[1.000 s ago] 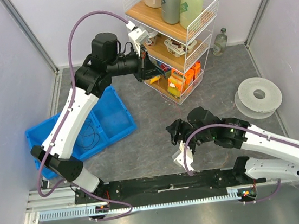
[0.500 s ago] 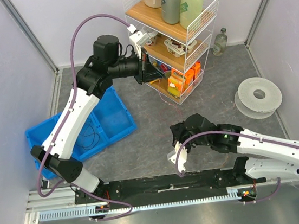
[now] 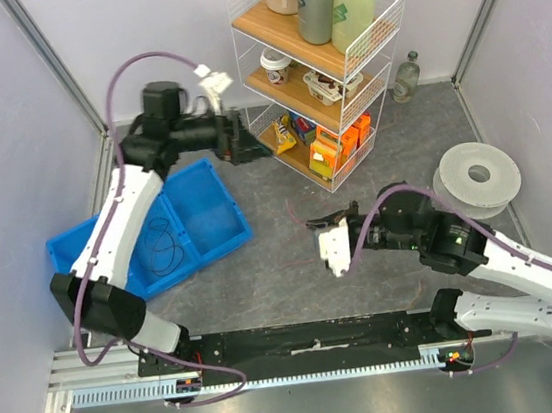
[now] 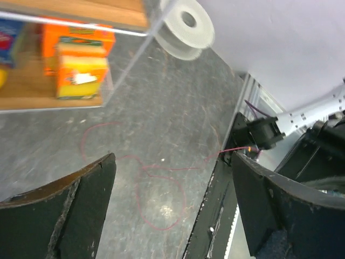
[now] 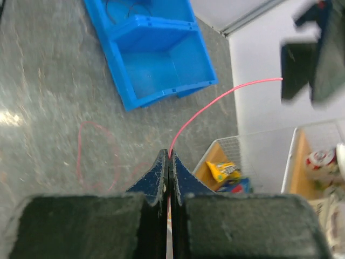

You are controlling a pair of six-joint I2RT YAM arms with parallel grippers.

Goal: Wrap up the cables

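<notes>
Step as I read it: right has the end pinched, left has to go get the slack. The table is the constraint: the wire lies flat on it, so the left fingertips must close almost scraping the surface or they'll miss something this thin. The wire rack is near, ahead of the left jaws, so I'd drop down and away from it, not along it. The blue bin is below and behind those jaws, out of the path. The spool sits well apart behind the right jaws. I can't tell if it's the wrap target, so I'd plan on coiling between the two grippers. Hold right's pinch steady as the anchor, lay even loops, no hard pulls. I'd expect wire this fine to slip or kink. The left gripper has its jaws wide apart, nothing between them, touching nothing, up above the table. The right gripper has its jaws pressed together, clamped on the cable. That cable is thin and red. A free tail arcs up and forward out of the right fingertips. The rest runs off the right jaws and lies in loose crossing loops on the table, straight below the gap of the left jaws. I'd pick a strand at the outer edge, not the tangled middle.
</notes>
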